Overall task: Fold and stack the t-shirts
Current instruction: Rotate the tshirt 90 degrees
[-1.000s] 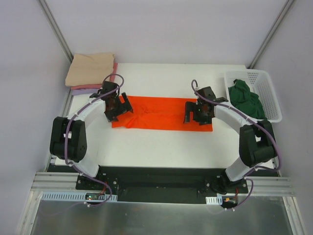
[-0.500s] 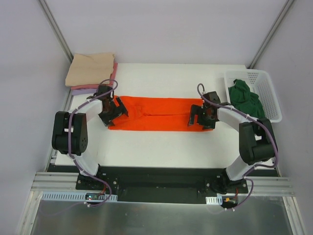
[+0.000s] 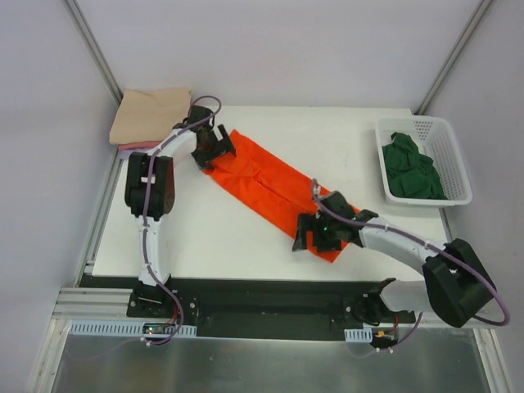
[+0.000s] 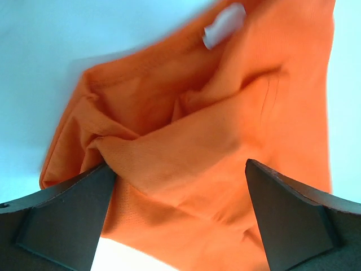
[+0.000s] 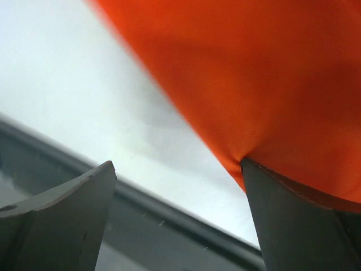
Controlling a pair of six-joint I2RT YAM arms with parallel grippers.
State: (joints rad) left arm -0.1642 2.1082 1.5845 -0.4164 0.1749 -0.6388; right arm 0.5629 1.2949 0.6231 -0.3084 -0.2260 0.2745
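Where the orange t-shirt (image 3: 266, 184) lies as a long folded strip slanting across the white table (image 3: 327, 135), its far end is met by the left gripper (image 3: 211, 147) and its near end by the right gripper (image 3: 315, 236). Both pairs of fingers (image 4: 62, 214) are seen spread apart. Bunched cloth is framed between the left ones, and the shirt's edge is draped against one right finger (image 5: 293, 220). The dark green t-shirt (image 3: 412, 168) is heaped in the white basket (image 3: 460, 172) at the right. A beige t-shirt (image 3: 149, 115) is stacked at the far left corner.

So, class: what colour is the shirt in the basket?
The shirt is dark green, clearest in the top external view.
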